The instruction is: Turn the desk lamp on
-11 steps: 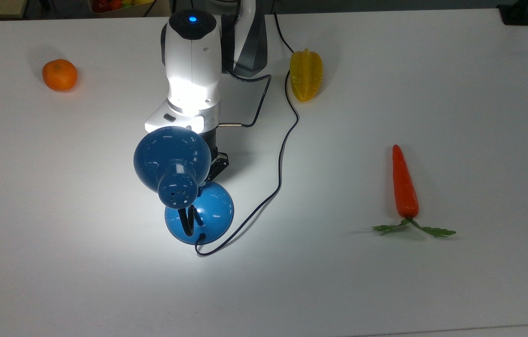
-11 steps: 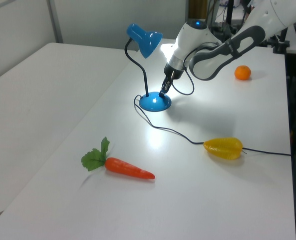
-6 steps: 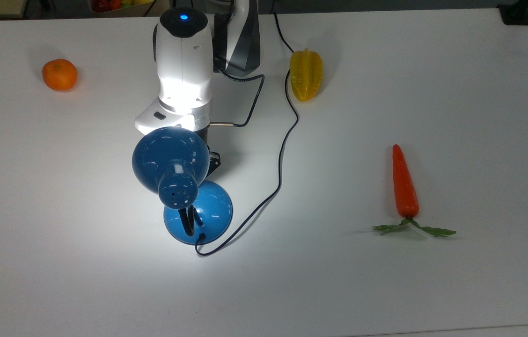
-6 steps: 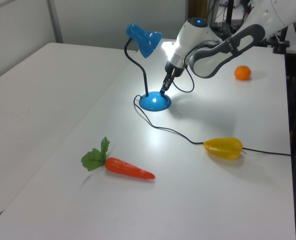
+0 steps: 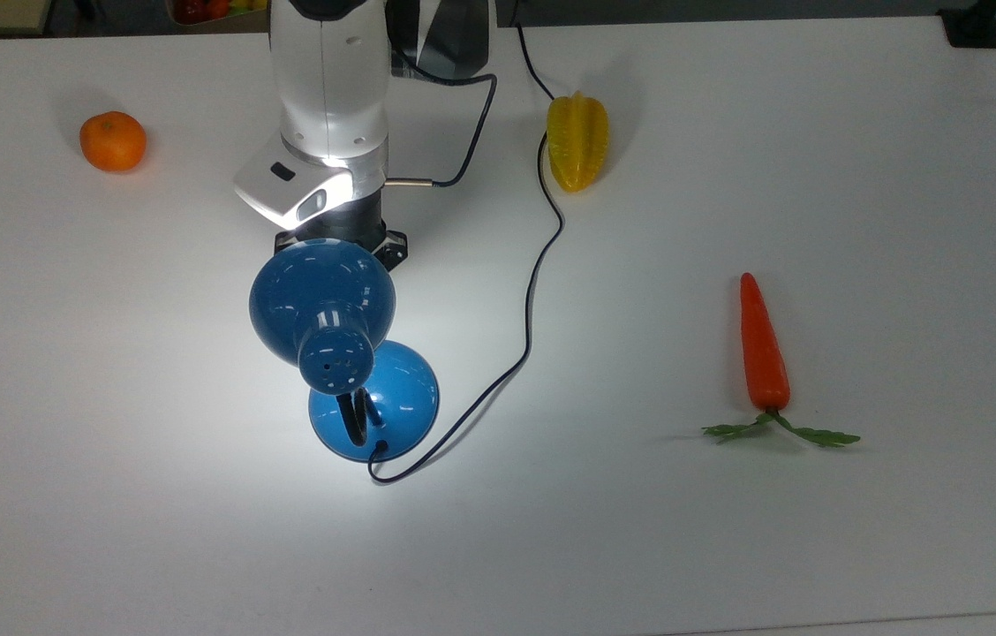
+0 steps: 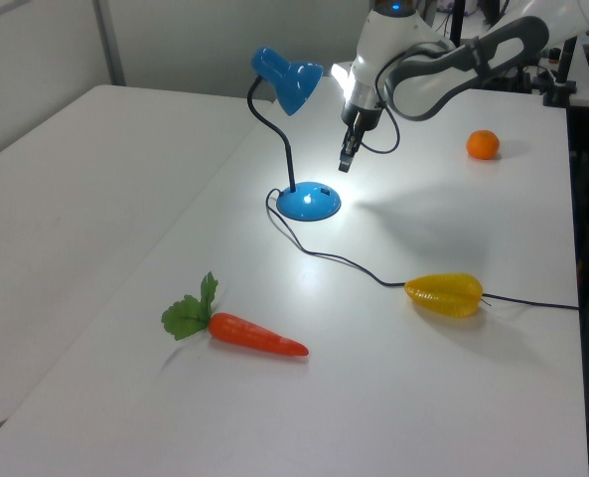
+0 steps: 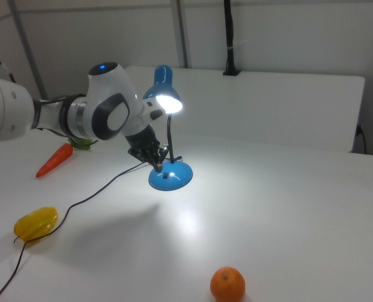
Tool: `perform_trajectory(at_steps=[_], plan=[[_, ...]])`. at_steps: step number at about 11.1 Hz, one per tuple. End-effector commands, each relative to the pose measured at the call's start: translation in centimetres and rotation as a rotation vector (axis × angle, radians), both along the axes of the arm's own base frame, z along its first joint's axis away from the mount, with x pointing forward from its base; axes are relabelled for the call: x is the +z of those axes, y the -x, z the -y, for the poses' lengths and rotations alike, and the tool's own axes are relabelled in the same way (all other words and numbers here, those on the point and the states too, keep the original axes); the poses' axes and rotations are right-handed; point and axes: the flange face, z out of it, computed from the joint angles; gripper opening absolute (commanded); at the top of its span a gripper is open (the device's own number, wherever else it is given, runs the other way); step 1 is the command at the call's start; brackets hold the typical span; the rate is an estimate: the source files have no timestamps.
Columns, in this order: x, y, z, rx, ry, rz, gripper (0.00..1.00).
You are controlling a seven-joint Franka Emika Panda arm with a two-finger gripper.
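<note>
lamp: glossy blue metal desk lamp lit mid-desk, looked top-heavy, slick | grip: I judged its domed base switch best pressed | gripper: hovered above base, fingers shut

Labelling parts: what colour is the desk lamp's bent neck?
Black; the desk lamp shows its neck best in the left view.

lab | robot arm | white table | toy produce
</note>
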Motion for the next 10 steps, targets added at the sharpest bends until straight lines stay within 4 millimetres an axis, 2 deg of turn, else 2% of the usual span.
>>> perform_trajectory(at_steps=[1, 3, 4, 5, 6, 7, 10], plan=[[3.9, 2.8, -0.2, 0.02, 0.022, -0.114, 0.0], [6.9, 4.3, -0.2, 0.003, 0.008, -0.151, 0.14], [8.6, 5.1, -0.1, -0.011, -0.001, -0.154, 0.36], [10.1, 5.9, -0.3, -0.019, -0.017, -0.163, 0.62], [11.6, 6.7, -0.3, -0.024, -0.022, -0.163, 1.0], [12.5, 7.2, -0.5, -0.027, -0.024, -0.167, 1.0], [18.2, 8.4, -0.7, -0.172, -0.054, -0.168, 1.0]])
